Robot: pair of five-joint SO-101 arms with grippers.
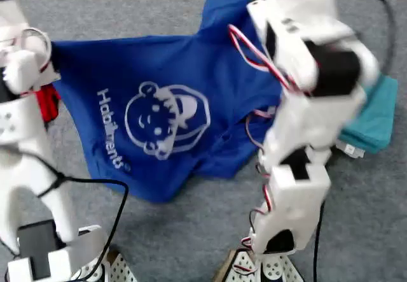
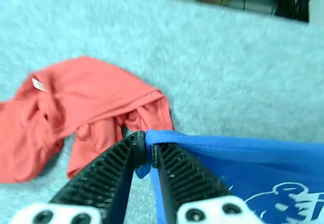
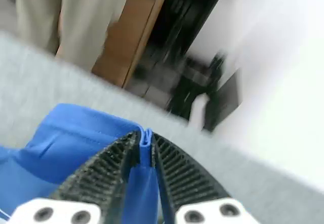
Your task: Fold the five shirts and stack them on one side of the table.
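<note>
Blue shirt [image 1: 210, 84] held up over mid-table, print up. My left gripper [image 2: 144, 148] pinches its corner near left edge, beside red shirt [image 2: 76, 107]. Right gripper [image 3: 144, 140] pinches sleeve near far edge. I'd hold both evenly, cloth taut, for straight fold.

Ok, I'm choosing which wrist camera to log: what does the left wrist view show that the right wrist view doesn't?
Left wrist view, not the right: a crumpled red shirt on the table just past the left gripper, which is shut on the edge of a blue shirt, plus part of the white print. Right wrist view, not the left: the right gripper shut on another edge of that shirt, with wooden furniture behind. Both: the blue shirt and the grey table.
</note>
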